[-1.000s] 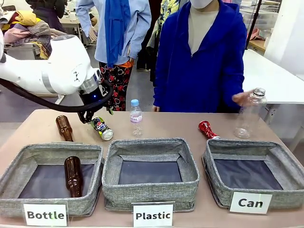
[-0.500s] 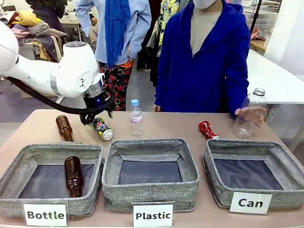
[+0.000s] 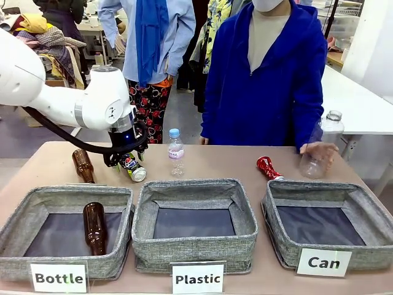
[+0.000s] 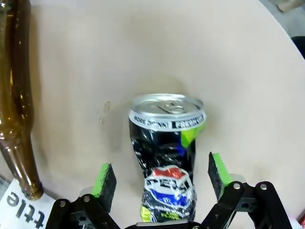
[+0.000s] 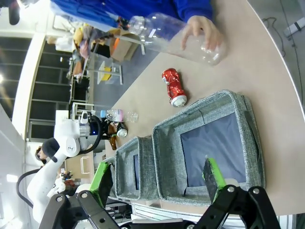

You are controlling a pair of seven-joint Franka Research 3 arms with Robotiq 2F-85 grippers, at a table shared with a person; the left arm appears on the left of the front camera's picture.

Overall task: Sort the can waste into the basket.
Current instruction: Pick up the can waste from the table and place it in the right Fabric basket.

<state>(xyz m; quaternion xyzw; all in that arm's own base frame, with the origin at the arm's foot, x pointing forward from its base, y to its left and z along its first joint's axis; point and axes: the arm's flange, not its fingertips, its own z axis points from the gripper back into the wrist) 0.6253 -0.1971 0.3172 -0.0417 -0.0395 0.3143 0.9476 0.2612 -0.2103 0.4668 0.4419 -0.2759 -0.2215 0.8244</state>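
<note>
Tan tabletop (image 3: 209,161) carries three grey bins along our near edge, with a person in blue standing across from us. Nothing of the can sorting is done yet, by our reading: the Can basket (image 3: 368,258), at about four o'clock in the front view, shows bare dark lining, and both cans lie on the table.

Our left gripper (image 3: 126,161) is down at about nine o'clock in the front view, over the dark can (image 3: 131,166). In the left wrist view the left gripper (image 4: 162,179) has its jaws apart, one green pad on each side of the dark can (image 4: 167,157), with table showing in both gaps, so we judge no grip is made. A brown bottle (image 4: 16,105) lies at nine o'clock from that can.

The red can (image 3: 268,167), crushed, lies on its side just outside the Can basket's far rim, at about eleven o'clock from the basket. The person's hand (image 3: 319,150) rests on a clear plastic bottle (image 3: 322,138) at twelve o'clock from the basket.

Our right gripper (image 5: 157,176) hangs with jaws spread and nothing between them, looking down over the Can basket (image 5: 205,107) and the red can (image 5: 173,87).

What is left, we judge: close on the dark can, carry it across to the basket, then fetch the red one.
</note>
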